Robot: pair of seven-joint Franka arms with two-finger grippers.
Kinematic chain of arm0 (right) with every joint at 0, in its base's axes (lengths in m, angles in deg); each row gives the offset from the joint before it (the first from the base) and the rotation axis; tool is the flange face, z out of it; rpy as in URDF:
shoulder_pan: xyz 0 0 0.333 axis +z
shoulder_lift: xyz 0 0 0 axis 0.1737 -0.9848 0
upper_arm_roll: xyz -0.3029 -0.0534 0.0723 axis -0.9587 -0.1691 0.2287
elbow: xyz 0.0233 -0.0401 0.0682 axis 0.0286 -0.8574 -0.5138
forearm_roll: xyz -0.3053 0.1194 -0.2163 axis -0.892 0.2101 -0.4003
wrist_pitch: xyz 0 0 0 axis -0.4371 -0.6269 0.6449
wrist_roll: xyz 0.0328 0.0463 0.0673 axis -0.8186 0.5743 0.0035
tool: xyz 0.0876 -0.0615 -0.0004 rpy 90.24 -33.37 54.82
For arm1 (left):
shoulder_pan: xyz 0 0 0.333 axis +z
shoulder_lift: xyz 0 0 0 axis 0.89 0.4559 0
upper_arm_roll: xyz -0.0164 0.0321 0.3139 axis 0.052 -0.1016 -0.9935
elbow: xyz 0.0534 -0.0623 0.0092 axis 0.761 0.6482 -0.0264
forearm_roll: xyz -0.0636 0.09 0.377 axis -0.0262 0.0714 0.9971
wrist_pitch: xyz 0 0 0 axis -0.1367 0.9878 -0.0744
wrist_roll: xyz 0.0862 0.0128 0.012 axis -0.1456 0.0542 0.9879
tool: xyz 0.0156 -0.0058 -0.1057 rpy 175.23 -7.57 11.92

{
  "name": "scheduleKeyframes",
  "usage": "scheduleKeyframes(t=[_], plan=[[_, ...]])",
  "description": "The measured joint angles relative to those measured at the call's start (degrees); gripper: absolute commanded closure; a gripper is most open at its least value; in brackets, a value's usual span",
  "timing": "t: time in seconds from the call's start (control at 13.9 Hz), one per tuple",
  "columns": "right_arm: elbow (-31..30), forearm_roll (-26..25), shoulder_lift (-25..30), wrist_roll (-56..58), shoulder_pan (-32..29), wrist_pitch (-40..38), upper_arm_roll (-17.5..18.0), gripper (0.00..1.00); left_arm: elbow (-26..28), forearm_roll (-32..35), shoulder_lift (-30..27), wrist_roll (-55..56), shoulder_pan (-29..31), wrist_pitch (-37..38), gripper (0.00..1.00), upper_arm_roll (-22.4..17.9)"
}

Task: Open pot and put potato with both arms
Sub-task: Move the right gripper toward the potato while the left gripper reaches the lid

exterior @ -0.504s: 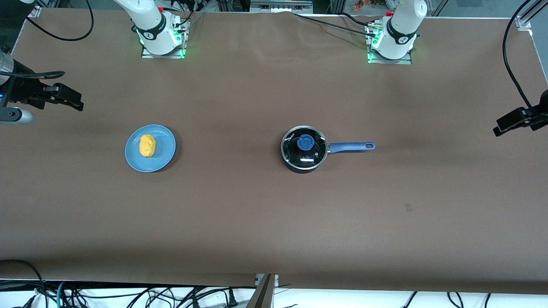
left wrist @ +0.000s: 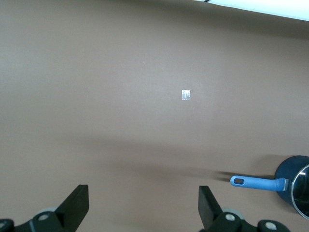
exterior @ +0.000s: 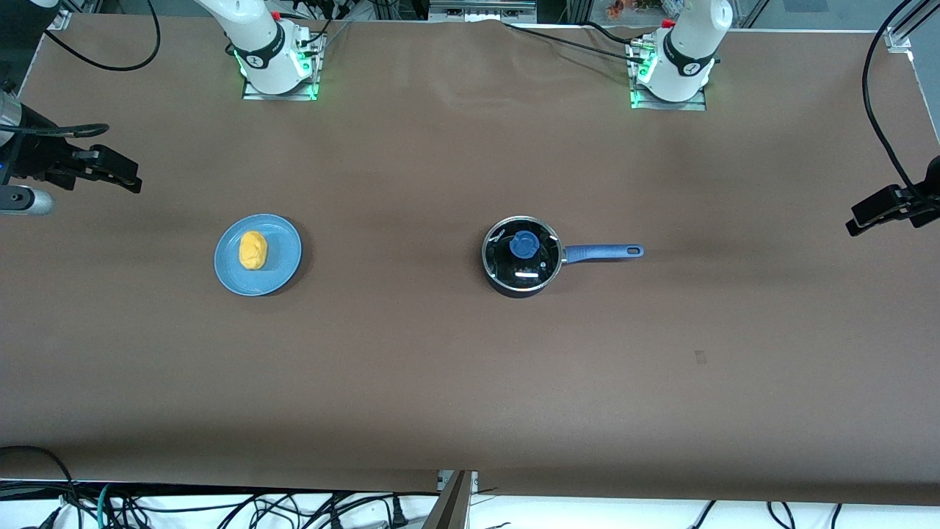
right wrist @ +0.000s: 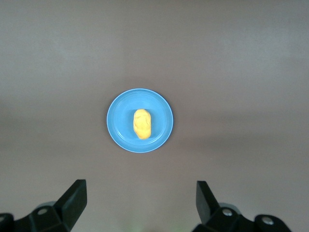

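1. I start at the pot [exterior: 521,257]: it sits near the middle of the table, toward the left arm's end, its blue handle [exterior: 604,253] pointing at that end. The glass lid [exterior: 522,251] is on it, blue knob [exterior: 523,244] on top, so as I judge it the pot has not been opened.
2. The potato [exterior: 252,250] lies on the light-blue plate [exterior: 283,268], well apart from the pot and toward the right arm's end. My right wrist view looks down on the potato in the middle of that plate, untouched.
3. My right gripper [exterior: 121,173] hangs high at the right arm's end of the table, not over the plate. Its fingers [right wrist: 73,197] stand wide apart and hold nothing.
4. My left gripper [exterior: 874,209] hangs high at the left arm's end, clear of the pot's handle. Its fingers [left wrist: 77,203] are likewise spread and empty; the handle shows at the edge of its wrist view.
5. My reading: nothing of the task is done. Left to do are lifting the lid, picking up the potato and dropping it in the pot.
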Motion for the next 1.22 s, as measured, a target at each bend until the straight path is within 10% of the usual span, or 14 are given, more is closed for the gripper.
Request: scheduleKeyframes(t=[1.22], plan=[[1.3, 0.0, -1.4, -0.1, 0.0, 0.2, 0.0, 0.00, -1.0, -1.9, 2.4, -3.4, 0.0, -0.8, 0.00, 0.3]])
